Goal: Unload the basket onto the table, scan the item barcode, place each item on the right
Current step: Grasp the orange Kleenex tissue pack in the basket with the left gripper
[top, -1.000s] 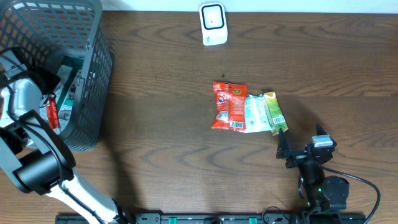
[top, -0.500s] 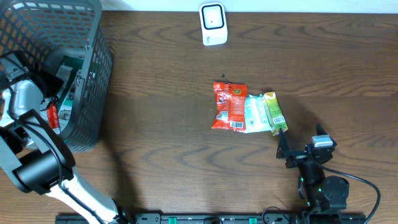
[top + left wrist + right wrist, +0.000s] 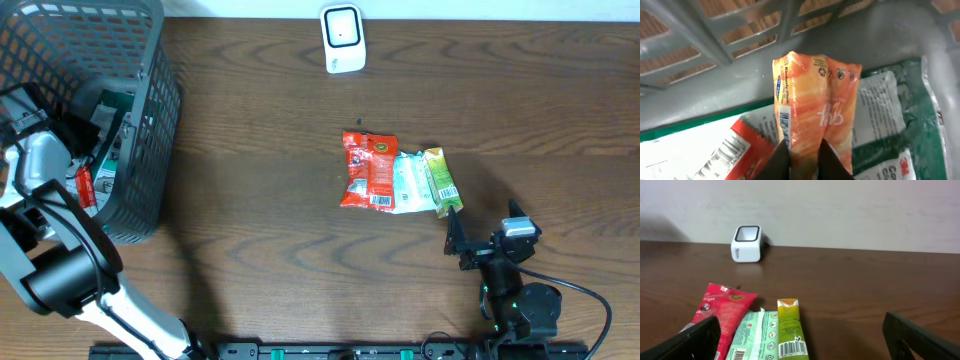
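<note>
Down in the gray basket, L claw pinches the orange pack, R claw spread wide w/ nothing, so it's the grab step; nxt lift pack out & show barcode to white scanner.

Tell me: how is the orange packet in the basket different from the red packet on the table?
The orange packet is inside the grey basket; the red packet lies flat on the brown table. The left pincer pinches the orange packet's end, while no pincer touches the red packet. Both are crinkly packets with a printed barcode.
</note>
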Motion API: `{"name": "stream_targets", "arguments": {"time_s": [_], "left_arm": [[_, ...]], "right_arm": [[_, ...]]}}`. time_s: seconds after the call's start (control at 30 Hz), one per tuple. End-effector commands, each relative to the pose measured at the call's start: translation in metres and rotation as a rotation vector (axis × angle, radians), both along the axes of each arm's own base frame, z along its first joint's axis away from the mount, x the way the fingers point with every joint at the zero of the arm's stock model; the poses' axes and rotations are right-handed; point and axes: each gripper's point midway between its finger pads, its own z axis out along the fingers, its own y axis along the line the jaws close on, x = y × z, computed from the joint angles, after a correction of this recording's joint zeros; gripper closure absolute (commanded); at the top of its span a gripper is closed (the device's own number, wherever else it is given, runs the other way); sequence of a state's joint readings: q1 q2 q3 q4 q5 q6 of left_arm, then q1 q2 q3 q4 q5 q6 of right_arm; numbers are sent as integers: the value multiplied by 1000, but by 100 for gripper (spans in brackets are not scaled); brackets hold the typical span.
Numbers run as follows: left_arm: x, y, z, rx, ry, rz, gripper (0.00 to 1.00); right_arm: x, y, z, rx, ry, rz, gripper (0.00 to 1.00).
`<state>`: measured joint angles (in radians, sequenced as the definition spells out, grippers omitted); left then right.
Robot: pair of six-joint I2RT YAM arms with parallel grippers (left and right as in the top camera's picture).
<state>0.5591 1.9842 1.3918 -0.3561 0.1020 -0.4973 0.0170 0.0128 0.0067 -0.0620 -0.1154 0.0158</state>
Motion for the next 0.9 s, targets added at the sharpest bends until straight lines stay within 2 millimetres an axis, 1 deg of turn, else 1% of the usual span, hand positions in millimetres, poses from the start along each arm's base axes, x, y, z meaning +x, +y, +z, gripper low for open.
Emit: {"name": "stream_targets", "arguments": {"time_s": [0.0, 0.13, 0.17, 0.27, 0.37, 0.4, 0.43, 0.53, 0.57, 0.63, 0.67, 0.7, 0.77, 0.87], "left_arm": [[-1, -1, 29, 36, -43, -5, 89], [-1, -1, 65, 77, -106, -7, 91], [-2, -1, 87, 103, -146, -6, 92], [-8, -5, 126, 142, -209, -6, 91], [-20, -13, 169, 187, -271, -12, 92], [-31, -23, 199, 227, -313, -28, 92], [-36, -29, 214, 249, -335, -43, 92], [-54, -55, 249, 284, -381, -81, 92], [-62, -66, 260, 290, -396, -95, 92], [-75, -91, 276, 290, -417, -135, 92], [-81, -104, 281, 287, -424, -158, 92], [-87, -121, 286, 280, -430, -194, 92], [-96, -150, 289, 261, -428, -261, 92], [-107, -199, 279, 227, -380, -393, 92]], "right_arm": [[0, -3, 0, 13, 2, -13, 1], [0, -3, 0, 13, 1, -13, 1], [0, -3, 0, 13, 2, -14, 1], [0, -3, 0, 13, 2, -14, 1], [0, -3, 0, 13, 2, -13, 1], [0, -3, 0, 13, 2, -13, 1], [0, -3, 0, 13, 2, -14, 1], [0, -3, 0, 13, 2, -14, 1], [0, -3, 0, 13, 2, -14, 1], [0, -3, 0, 13, 2, -14, 1], [0, -3, 0, 13, 2, -14, 1], [0, -3, 0, 13, 2, -13, 1], [0, -3, 0, 13, 1, -13, 1], [0, -3, 0, 13, 2, -13, 1]]}}
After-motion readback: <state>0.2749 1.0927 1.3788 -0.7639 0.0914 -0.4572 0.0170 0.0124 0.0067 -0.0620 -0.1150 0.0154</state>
